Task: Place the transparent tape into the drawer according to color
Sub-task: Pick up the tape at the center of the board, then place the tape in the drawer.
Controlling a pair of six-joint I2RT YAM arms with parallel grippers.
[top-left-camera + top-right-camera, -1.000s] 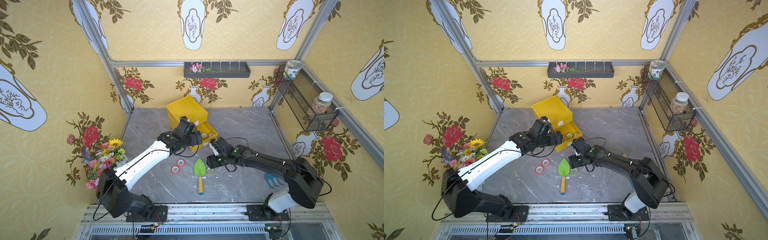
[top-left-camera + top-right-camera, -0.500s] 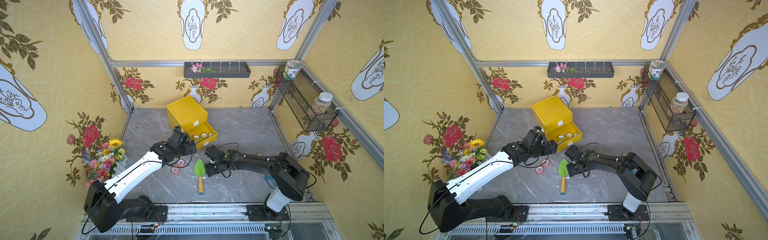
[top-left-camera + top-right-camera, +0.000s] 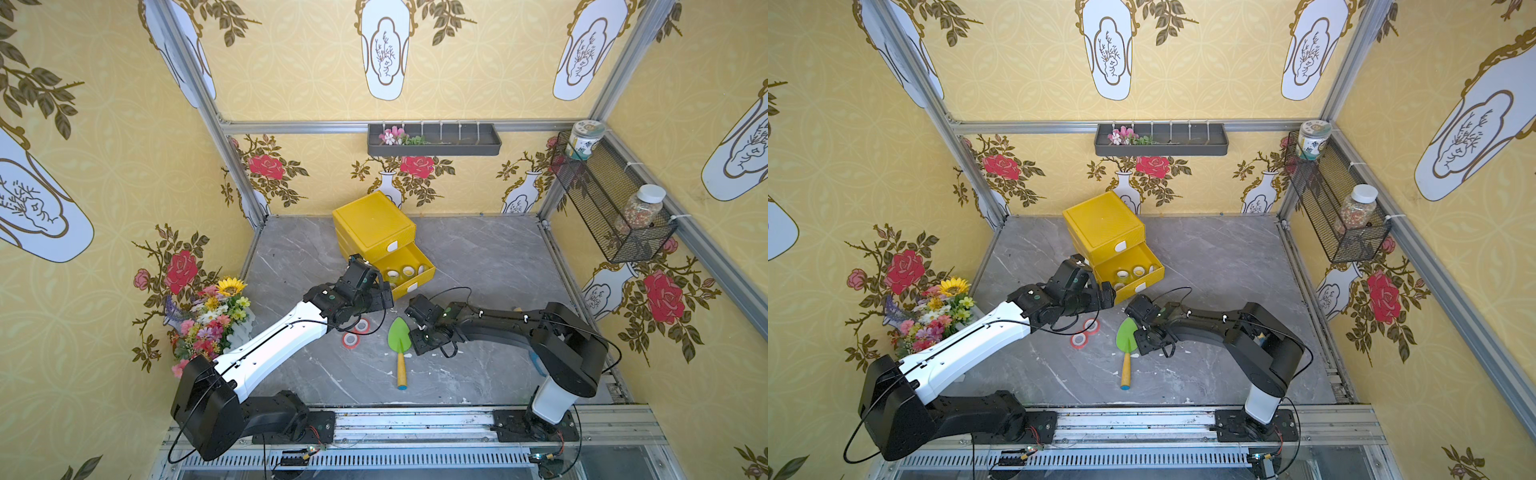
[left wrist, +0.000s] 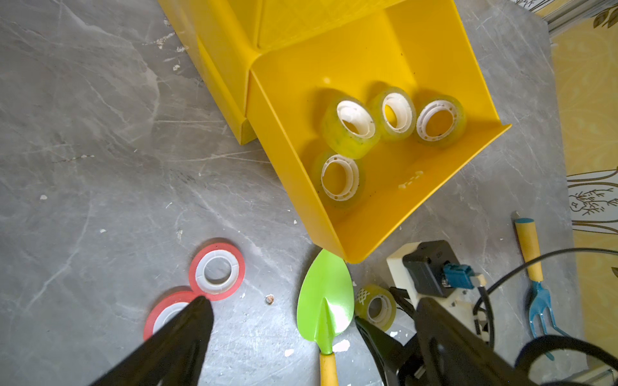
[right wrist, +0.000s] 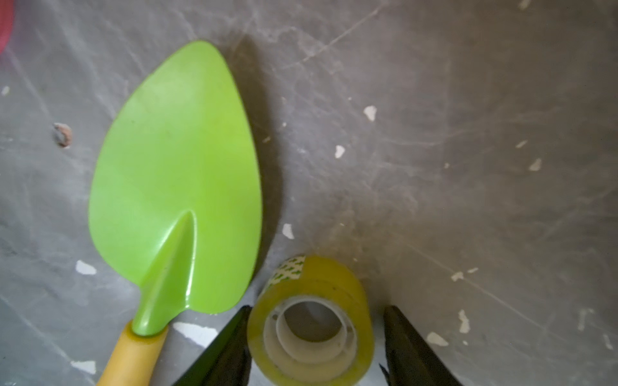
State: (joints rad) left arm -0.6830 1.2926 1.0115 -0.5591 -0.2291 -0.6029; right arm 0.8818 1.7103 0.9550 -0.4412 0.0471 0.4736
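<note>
My right gripper [image 5: 317, 307] straddles the yellowish tape roll [image 5: 311, 284] beside the trowel [image 5: 174, 173], jaws not clamped yet. Its core hole faces my wrist cam, and my left gripper [image 4: 280, 309] gapes wide.

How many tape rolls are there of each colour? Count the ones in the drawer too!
Yellowish tape rolls: 5 (4 in the yellow drawer, 1 on the table beside the green trowel)
Red tape rolls: 2 (both on the table)
Total: 7
</note>
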